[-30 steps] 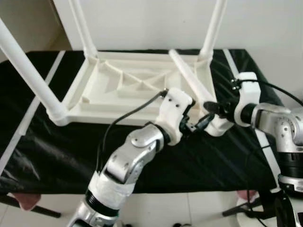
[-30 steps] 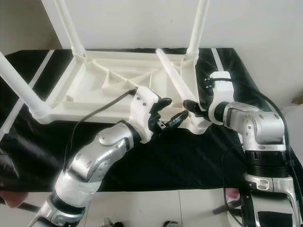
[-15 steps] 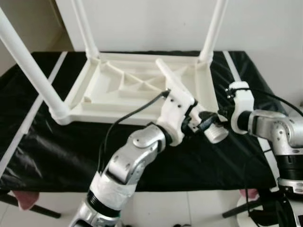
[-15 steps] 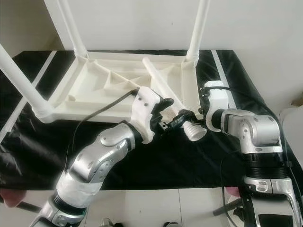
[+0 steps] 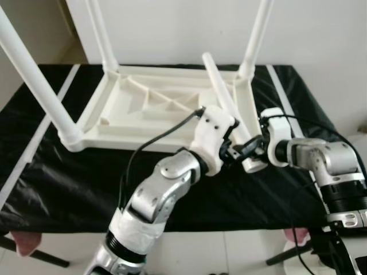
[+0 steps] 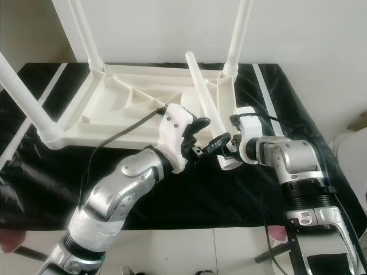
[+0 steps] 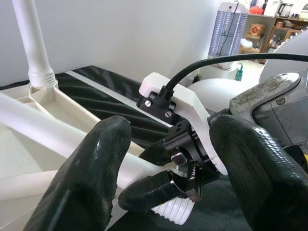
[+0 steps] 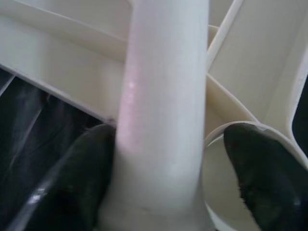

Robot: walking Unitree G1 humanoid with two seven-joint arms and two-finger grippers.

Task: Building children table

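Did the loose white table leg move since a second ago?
Yes. The loose leg was held at a slant over the upside-down table. Now its far end tilts up near the back right leg, threaded end held by the right hand.

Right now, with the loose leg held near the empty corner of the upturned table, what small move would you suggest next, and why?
Probably tip the loose leg upright and bring its threaded end over the empty corner socket. The right hand holds the leg near that end, but it leans over the upturned table and the end sits just off the corner. The left hand is beside it to steady.
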